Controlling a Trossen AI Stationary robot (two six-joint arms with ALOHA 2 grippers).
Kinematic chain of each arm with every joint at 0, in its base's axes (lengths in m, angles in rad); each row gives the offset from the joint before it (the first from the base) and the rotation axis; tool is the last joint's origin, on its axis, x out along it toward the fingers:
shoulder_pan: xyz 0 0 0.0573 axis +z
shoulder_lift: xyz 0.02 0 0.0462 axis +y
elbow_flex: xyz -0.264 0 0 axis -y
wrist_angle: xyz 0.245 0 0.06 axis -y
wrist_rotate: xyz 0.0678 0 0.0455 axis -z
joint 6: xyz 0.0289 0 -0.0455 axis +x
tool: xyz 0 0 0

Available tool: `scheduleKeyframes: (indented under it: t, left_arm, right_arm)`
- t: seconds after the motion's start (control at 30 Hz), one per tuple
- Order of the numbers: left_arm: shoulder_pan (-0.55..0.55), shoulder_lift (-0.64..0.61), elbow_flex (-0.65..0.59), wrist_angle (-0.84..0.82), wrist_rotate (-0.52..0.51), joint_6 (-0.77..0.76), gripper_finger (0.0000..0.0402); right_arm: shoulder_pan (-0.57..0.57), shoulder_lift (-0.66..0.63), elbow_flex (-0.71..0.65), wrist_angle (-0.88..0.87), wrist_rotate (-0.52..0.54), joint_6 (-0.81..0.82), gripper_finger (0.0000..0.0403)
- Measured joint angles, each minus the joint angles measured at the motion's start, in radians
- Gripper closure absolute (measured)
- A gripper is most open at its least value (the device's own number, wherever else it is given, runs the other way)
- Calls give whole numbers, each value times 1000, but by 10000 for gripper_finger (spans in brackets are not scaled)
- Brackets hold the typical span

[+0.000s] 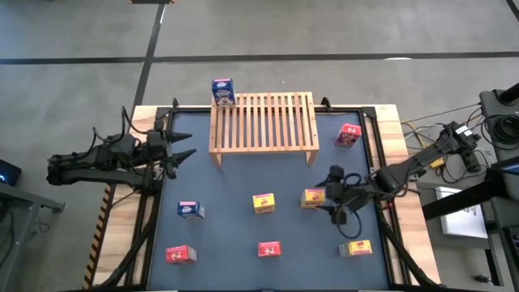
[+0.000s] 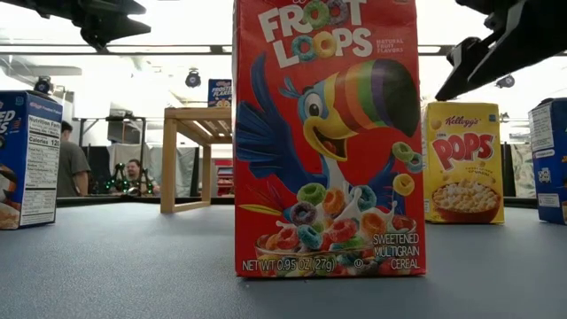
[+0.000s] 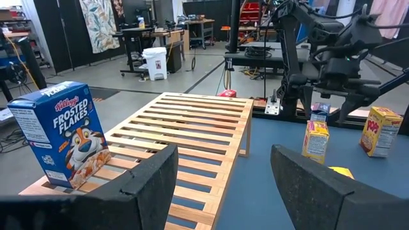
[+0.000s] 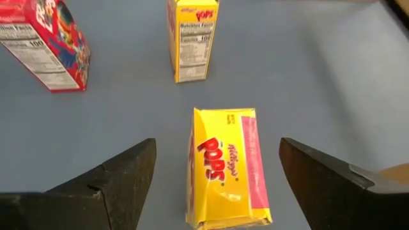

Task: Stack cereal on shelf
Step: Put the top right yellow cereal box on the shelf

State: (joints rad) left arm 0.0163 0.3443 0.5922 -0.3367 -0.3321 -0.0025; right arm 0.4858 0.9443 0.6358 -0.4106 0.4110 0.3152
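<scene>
The right gripper [image 4: 217,169] hangs wide open and empty over a yellow box [image 4: 227,167] standing upright between its fingers; two more boxes stand just beyond; light stiff card, probably easy to dent, so best pinched across its narrow sides; the left gripper [image 3: 223,185] waits open beside the shelf [image 1: 263,122], where a blue box [image 1: 223,91] stands.

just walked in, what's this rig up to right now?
Cereal stacking onto the wooden shelf. One blue Frosted Flakes box stands on the shelf's corner; the other boxes are spread over the mat. The right gripper is open over a yellow Pops box standing upright between its fingers, not gripped. The left gripper waits open at the shelf's left, empty.
</scene>
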Motion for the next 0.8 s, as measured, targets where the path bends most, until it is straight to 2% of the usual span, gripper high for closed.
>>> scheduleKeyframes:
  t: [0.33,0.53,0.8]
  left_arm:
    - [0,0,0,0,0,0,168]
    - [0,0,0,0,0,0,168]
    - [0,0,0,2,0,0,168]
  right_arm:
    - [-15,97,0,0,-2,7,82]
    - [-62,125,-1,2,-74,8,94]
    - [-90,137,-4,5,-87,-19,101]
